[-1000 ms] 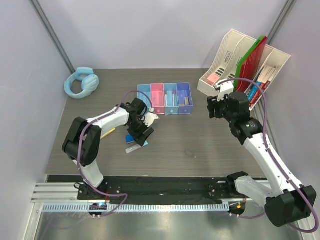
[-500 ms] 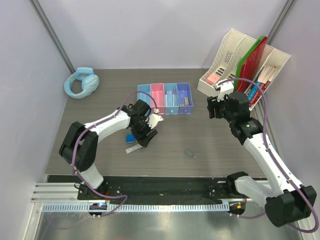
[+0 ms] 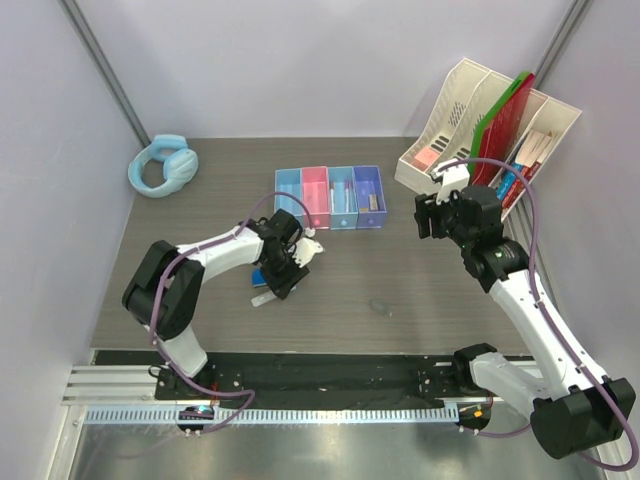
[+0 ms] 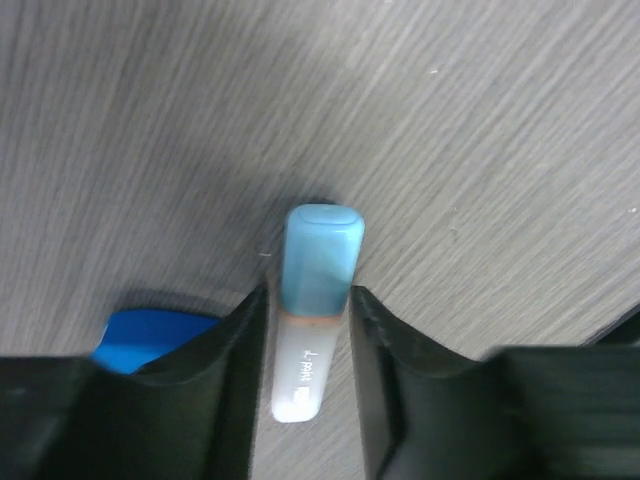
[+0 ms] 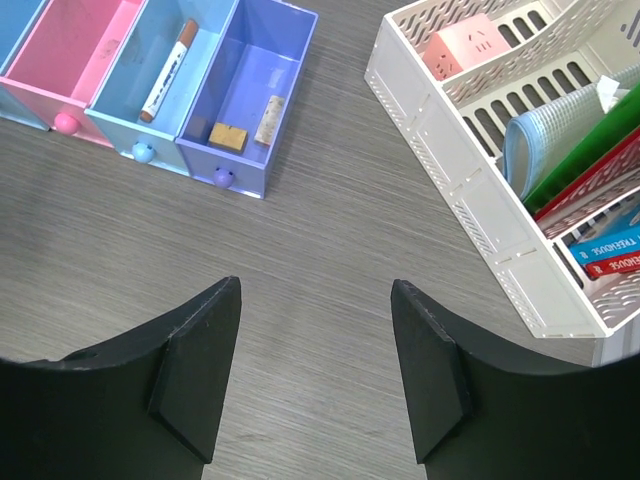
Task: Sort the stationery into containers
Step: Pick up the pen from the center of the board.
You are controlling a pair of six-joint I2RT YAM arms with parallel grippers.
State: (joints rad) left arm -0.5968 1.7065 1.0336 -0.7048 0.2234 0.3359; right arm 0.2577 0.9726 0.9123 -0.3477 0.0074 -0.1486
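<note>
The pale blue translucent tube with a darker blue cap (image 4: 312, 310) lay flat on the grey wood-grain tabletop (image 3: 400, 290), directly between the fingers of the left end effector (image 4: 308, 294). In the left wrist view its long axis ran from the top of the frame to the bottom, in line with the gap between the fingers, with the cap at the upper end. The jaws therefore faced its narrow sides. They stood close against it on either side, but whether they already pinched it could not be told. A bright blue block (image 4: 150, 335) sat at the lower left of that frame, just beside the left finger and partly hidden by it. It could get nudged if the grasp slid sideways.

From above, the left arm was bent low at centre left. The row of four joined translucent bins, blue, pink, blue and purple (image 3: 316, 196), lay near it toward the upper right. The right end effector (image 5: 315, 300) was spread wide and held nothing. It hung over bare tabletop at the right of the frame, well apart from the tube. The lift and the short carry to a bin would probably fall to the left arm.
</note>
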